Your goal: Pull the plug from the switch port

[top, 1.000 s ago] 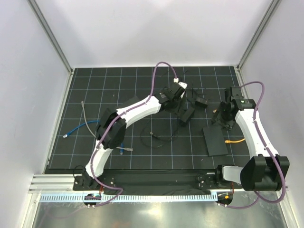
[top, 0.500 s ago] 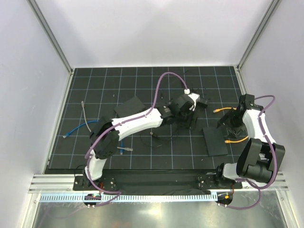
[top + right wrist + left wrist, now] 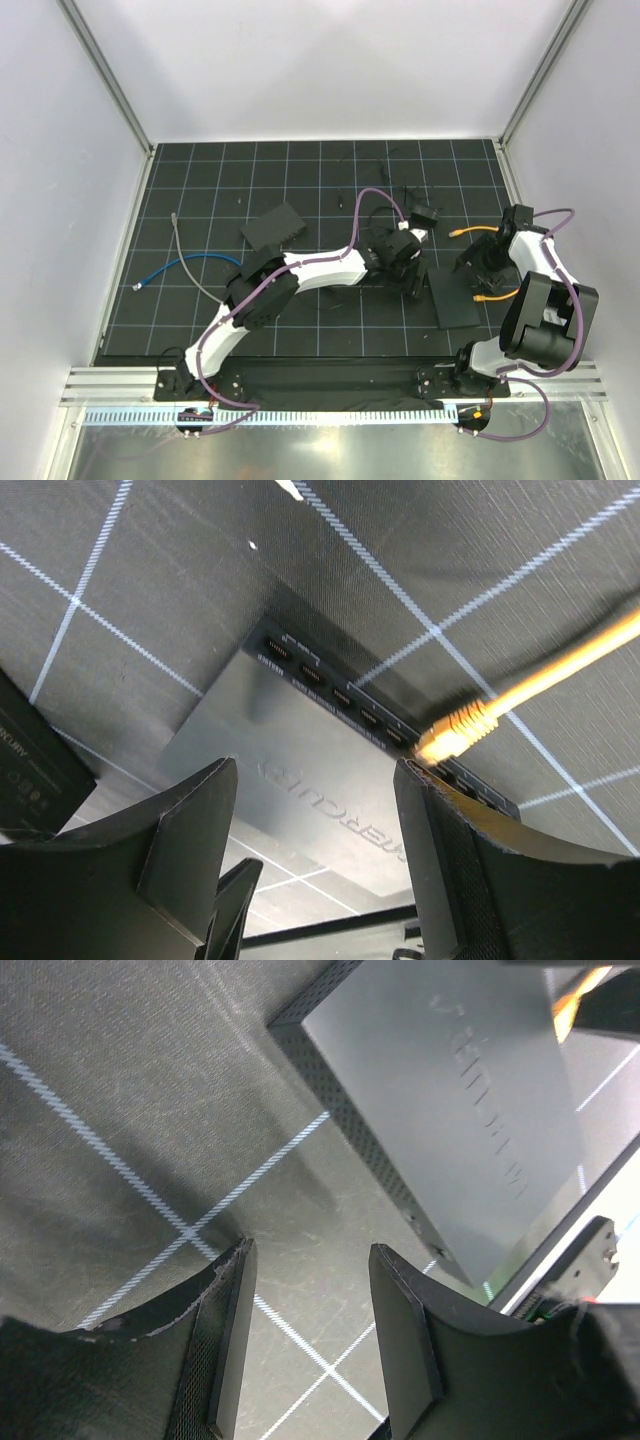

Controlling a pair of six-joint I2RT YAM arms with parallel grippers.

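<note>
The switch (image 3: 453,297) is a flat dark box lying on the black grid mat. In the right wrist view the switch (image 3: 320,770) shows a row of ports along its far edge. An orange plug (image 3: 455,730) sits in one port, its orange cable (image 3: 560,670) running off to the upper right. My right gripper (image 3: 320,850) hovers open above the switch top, with the plug just beyond its right finger (image 3: 450,850). My left gripper (image 3: 320,1340) is open over bare mat beside a corner of the switch (image 3: 450,1110), holding nothing.
A second black box (image 3: 272,225) lies at mid-left, and a small black adapter (image 3: 425,215) with tangled black leads at the back. Blue cable (image 3: 190,263) and grey cable (image 3: 180,240) lie at the left. A loose orange cable end (image 3: 468,232) rests near the right arm.
The left arm has swung right and nearer, bringing its gripper down beside the switch. The right arm has come down and its jaws have opened wider.
</note>
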